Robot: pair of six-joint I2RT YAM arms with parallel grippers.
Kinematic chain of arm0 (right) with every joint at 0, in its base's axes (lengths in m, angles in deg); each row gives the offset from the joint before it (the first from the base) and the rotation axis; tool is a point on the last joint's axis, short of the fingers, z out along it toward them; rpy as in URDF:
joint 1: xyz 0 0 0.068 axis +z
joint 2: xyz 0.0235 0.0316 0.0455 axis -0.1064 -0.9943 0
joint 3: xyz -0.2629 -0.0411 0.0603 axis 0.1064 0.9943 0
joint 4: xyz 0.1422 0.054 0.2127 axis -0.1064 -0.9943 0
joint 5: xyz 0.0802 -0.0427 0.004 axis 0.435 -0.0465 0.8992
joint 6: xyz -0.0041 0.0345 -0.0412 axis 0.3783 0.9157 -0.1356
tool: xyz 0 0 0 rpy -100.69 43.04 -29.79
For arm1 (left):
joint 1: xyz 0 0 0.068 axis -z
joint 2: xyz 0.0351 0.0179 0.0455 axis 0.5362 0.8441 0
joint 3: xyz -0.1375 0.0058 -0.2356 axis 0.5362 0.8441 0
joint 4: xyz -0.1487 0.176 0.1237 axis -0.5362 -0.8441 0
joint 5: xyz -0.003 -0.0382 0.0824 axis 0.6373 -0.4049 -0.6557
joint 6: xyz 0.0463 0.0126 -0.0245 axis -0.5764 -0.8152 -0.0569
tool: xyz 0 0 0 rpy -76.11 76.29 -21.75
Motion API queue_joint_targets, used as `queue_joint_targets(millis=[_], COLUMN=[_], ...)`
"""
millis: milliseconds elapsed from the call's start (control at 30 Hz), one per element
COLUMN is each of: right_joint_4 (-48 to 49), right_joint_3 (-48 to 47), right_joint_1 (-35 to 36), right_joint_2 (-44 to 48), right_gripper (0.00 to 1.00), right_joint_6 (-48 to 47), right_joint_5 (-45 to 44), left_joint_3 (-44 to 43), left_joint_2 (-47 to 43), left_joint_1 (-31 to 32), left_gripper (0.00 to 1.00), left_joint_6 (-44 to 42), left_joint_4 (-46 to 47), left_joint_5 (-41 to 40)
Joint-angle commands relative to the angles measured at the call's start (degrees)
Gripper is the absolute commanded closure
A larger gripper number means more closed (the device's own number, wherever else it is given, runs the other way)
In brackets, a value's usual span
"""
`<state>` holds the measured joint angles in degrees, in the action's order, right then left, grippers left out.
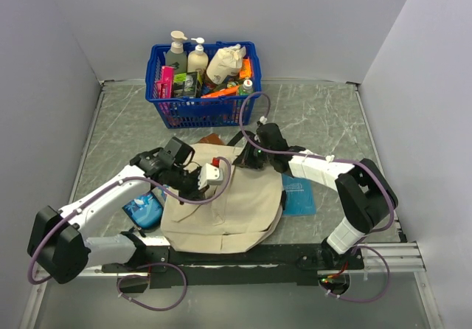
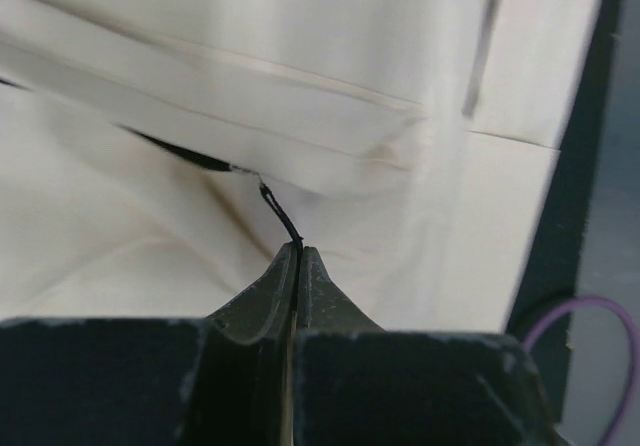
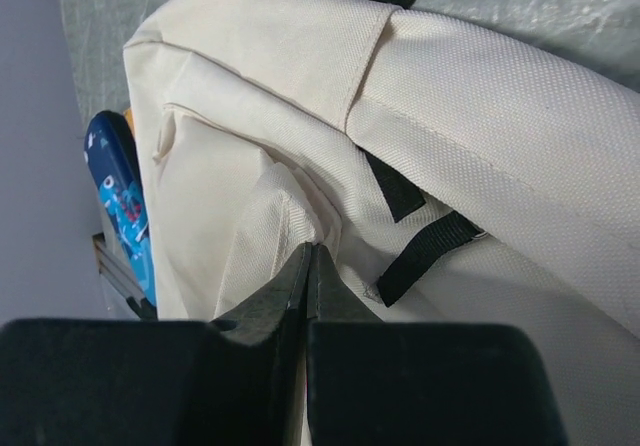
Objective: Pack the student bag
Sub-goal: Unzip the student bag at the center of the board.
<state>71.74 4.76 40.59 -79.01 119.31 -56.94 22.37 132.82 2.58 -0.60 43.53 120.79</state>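
The student bag [image 1: 228, 207] is a cream fabric backpack lying flat on the table between my two arms. Its thin black zipper pull [image 2: 281, 212] runs out of a dark slit in the cloth. My left gripper [image 2: 300, 252] is shut on that pull over the bag's left part [image 1: 195, 184]. My right gripper [image 3: 310, 250] is shut at the bag's far edge [image 1: 248, 159], where a raised fold of the cream fabric [image 3: 290, 206] meets its tips. A black strap [image 3: 430, 253] crosses the bag [image 3: 500, 136] beside it.
A blue plastic basket [image 1: 164, 108] with bottles and packets stands at the back. A blue printed pencil case [image 1: 144, 209] lies left of the bag, seen also in the right wrist view as a pencil case [image 3: 118, 191]. A blue flat item [image 1: 299, 196] lies right of it.
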Motion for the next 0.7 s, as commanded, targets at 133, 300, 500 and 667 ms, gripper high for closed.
queue_joint_targets(millis=[133, 300, 500, 667], right_joint_4=[0.9, -0.85, -11.47, -25.36], right_joint_3=[-0.92, -1.63, -4.95, -12.87], right_joint_1=[-3.54, -2.67, 6.55, 12.27], right_joint_2=[1.7, 3.54, 9.17, 6.01], right_gripper=[1.0, 0.47, 0.27, 0.27], right_joint_6=[-3.2, -5.14, -8.21, -7.86], right_joint_5=[-10.34, -7.37, -12.79, -19.48], left_joint_3=[-1.41, 0.53, 0.97, 1.58], left_joint_2=[-4.07, -4.78, -4.7, -4.7], left_joint_1=[4.63, 5.25, 5.16, 4.99], left_gripper=[0.99, 0.94, 0.87, 0.86], left_joint_6=[-4.29, -1.49, 9.3, 15.04], left_joint_4=[-15.36, -12.39, 2.9, 7.58], left_joint_5=[2.43, 0.31, -5.66, -3.04])
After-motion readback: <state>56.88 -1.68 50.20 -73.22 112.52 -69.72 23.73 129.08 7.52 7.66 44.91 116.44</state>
